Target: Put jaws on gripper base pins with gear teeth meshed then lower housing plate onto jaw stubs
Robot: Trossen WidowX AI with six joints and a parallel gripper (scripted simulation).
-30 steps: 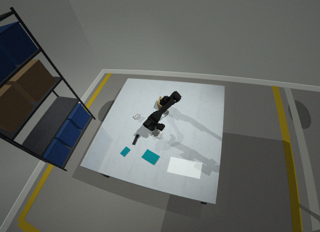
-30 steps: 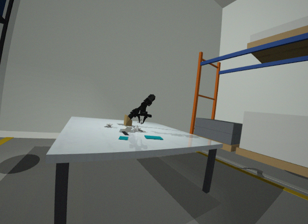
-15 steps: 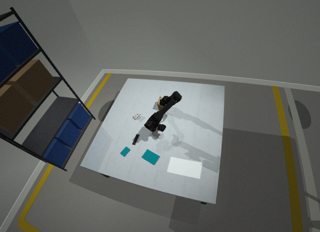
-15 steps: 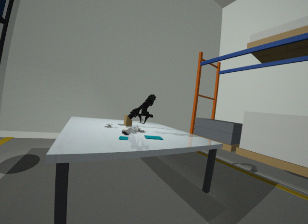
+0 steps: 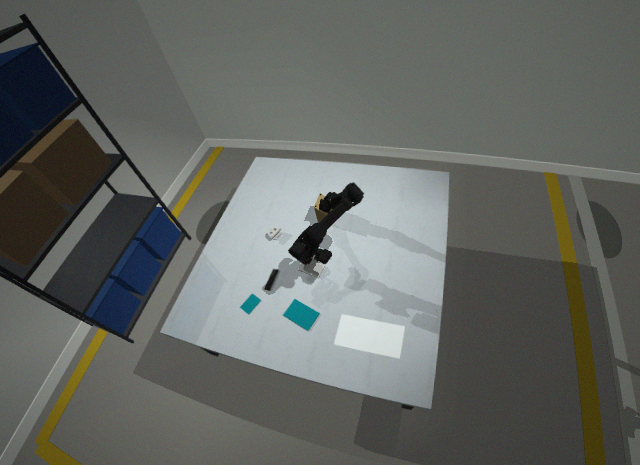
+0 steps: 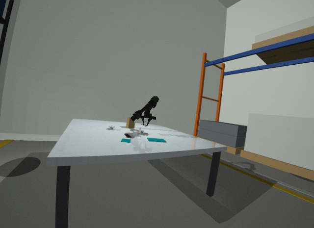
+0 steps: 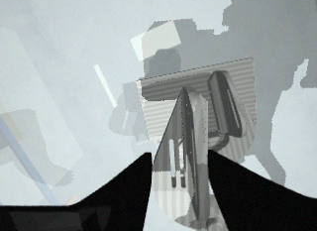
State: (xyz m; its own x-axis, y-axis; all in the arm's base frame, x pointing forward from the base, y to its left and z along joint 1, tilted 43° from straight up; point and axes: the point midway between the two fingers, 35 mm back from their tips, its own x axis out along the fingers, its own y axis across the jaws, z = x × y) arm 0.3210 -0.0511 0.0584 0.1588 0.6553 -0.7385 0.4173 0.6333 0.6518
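Note:
My gripper (image 7: 177, 157) (image 6: 144, 125) is shut on a pale grey jaw (image 7: 199, 137) (image 6: 145, 123), which points away from the fingers. It is above the gripper base (image 7: 158, 119) (image 5: 313, 271) (image 6: 145, 133), a flat ribbed plate on the table. The other jaw (image 7: 226, 104) (image 6: 141, 130) stands on the base, right of the held jaw in the wrist view. The held jaw hides part of the base, and the pins and gear teeth cannot be made out. A small white part (image 5: 272, 233) (image 6: 110, 127), probably the housing plate, lies apart on the table.
A black bar (image 5: 270, 280) (image 6: 128, 135) lies near the base. A small teal pad (image 5: 250, 303) (image 6: 125, 140) and a larger teal pad (image 5: 301, 314) (image 6: 156, 139) lie toward the front. A wooden block (image 5: 319, 207) (image 6: 130, 122) stands by the arm. A white rectangle (image 5: 369, 336) is at the front right.

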